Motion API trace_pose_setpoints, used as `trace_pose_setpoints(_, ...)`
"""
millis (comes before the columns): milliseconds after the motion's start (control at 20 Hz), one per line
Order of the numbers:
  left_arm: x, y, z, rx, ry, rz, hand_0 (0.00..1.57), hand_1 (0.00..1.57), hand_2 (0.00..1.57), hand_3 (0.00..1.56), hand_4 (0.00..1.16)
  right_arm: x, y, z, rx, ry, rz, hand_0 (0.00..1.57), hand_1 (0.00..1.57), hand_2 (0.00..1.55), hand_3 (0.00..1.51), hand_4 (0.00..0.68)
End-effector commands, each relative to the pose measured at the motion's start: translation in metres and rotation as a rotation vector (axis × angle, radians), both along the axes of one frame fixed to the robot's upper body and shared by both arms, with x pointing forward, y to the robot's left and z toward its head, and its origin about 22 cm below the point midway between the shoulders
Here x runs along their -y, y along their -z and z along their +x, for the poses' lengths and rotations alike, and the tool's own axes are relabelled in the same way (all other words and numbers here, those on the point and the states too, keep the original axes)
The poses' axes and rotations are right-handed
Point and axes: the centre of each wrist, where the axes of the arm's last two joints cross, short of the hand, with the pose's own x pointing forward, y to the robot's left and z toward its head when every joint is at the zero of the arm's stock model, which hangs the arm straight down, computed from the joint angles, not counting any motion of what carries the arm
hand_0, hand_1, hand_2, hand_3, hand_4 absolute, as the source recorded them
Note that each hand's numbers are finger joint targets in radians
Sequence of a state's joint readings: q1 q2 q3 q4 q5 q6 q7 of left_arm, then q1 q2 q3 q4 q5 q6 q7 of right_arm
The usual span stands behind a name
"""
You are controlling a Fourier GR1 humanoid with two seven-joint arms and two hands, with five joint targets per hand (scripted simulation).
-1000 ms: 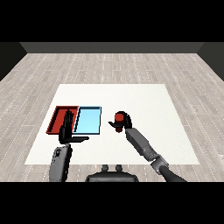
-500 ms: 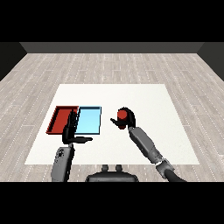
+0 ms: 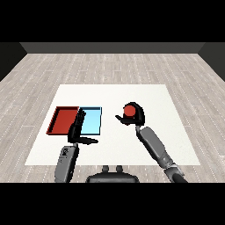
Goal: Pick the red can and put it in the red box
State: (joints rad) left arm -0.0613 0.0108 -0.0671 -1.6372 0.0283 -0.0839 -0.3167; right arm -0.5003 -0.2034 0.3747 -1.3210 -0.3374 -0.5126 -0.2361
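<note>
Right hand (image 3: 136,116) curled round the small red cylindrical can (image 3: 129,111), held right of the shallow light blue tray (image 3: 90,122).
The shallow red tray (image 3: 63,121) lies just left of the blue tray on the white desk (image 3: 114,94); left hand (image 3: 78,129), fingers straight and holding nothing, overlaps the blue tray's left edge.

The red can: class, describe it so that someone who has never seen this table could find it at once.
Start at the white table and look right of the two trays lying side by side. There the right hand curls round the red can. It is the only round red thing; the red tray is flat, rectangular and lies at the far left beside the light blue tray.
</note>
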Motion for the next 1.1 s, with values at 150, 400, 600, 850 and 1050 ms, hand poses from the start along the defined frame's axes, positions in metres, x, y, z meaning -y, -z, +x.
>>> trace_pose_setpoints(150, 0.003, -0.023, -0.013, -0.034, 0.071, 0.008, 0.00, 0.00, 0.00, 0.00, 0.00, -0.023, -0.023, -0.026, 0.072, 0.004, 0.032, 1.56, 1.56, 1.46, 1.41, 0.598)
trace_pose_setpoints(400, 0.046, -0.008, -0.015, -0.028, 0.124, 0.021, 0.00, 0.00, 0.00, 0.00, 0.00, -0.025, -0.025, -0.050, 0.100, -0.010, 0.035, 1.57, 1.57, 1.46, 1.40, 0.637)
trace_pose_setpoints(600, 0.061, -0.017, 0.003, -0.060, 0.167, 0.029, 0.00, 0.00, 0.00, 0.00, 0.00, -0.037, -0.032, -0.035, 0.153, -0.008, 0.038, 1.57, 1.57, 1.47, 1.42, 0.653)
trace_pose_setpoints(850, 0.077, -0.027, 0.010, -0.096, 0.203, 0.017, 0.00, 0.00, 0.00, 0.00, 0.00, -0.014, -0.026, -0.038, 0.171, -0.036, 0.057, 1.57, 1.57, 1.48, 1.42, 0.633)
trace_pose_setpoints(1050, 0.086, -0.021, 0.015, -0.131, 0.229, 0.019, 0.00, 0.00, 0.00, 0.00, 0.00, -0.030, -0.036, -0.039, 0.187, -0.020, 0.032, 1.57, 1.57, 1.48, 1.42, 0.647)
